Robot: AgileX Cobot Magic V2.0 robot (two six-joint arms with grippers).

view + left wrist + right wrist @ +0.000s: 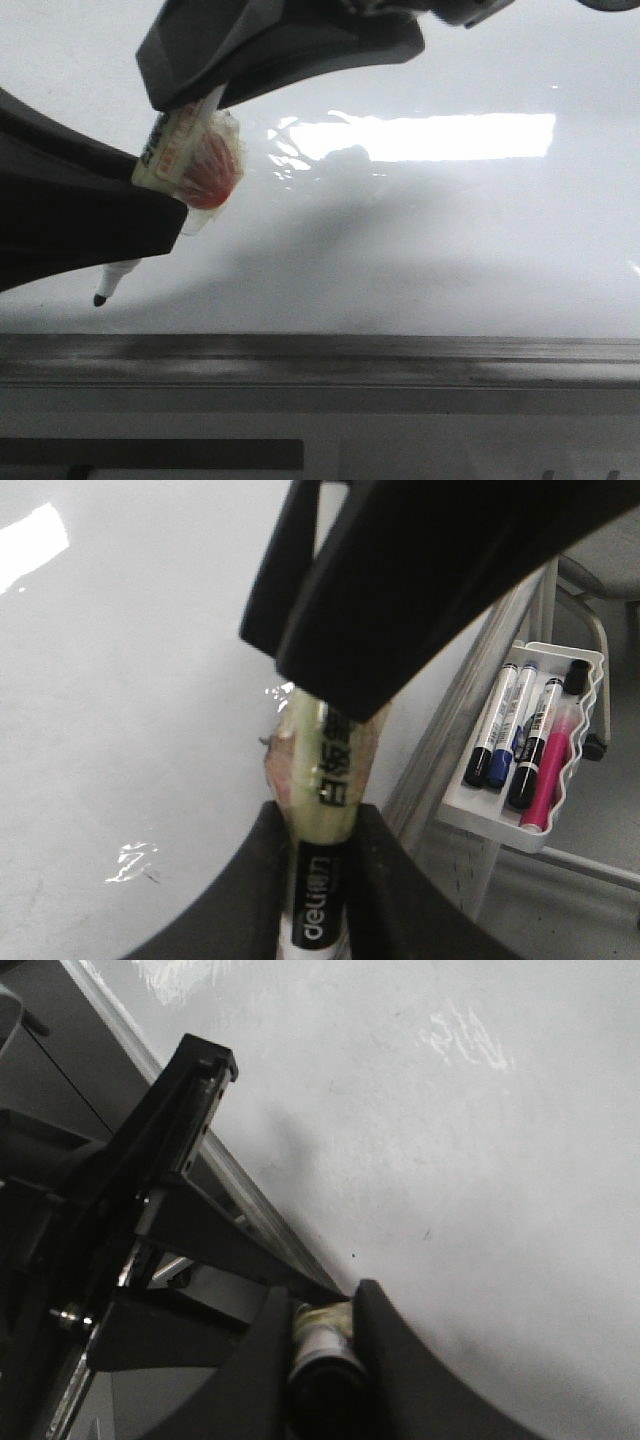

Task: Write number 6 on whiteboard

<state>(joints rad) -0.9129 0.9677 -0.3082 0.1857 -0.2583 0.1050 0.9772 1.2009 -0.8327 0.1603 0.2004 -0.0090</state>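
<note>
The whiteboard (450,240) fills the front view, with a bright glare (430,137) and no number 6 or other black stroke that I can see. A white marker (178,148) wrapped in clear tape with a red patch is held by both grippers. My left gripper (165,205) comes in from the left and is shut on the marker's lower part; the black tip (100,298) sticks out below it, close to the board. My right gripper (205,100) comes from above and is shut on the upper part. The marker also shows in the left wrist view (322,880) and in the right wrist view (322,1335).
A grey metal rail (320,360) runs along the board's lower edge, with a dark panel (150,452) below it. In the left wrist view a white tray (480,820) beside the board holds several markers, and a chair leg (600,670) stands behind it.
</note>
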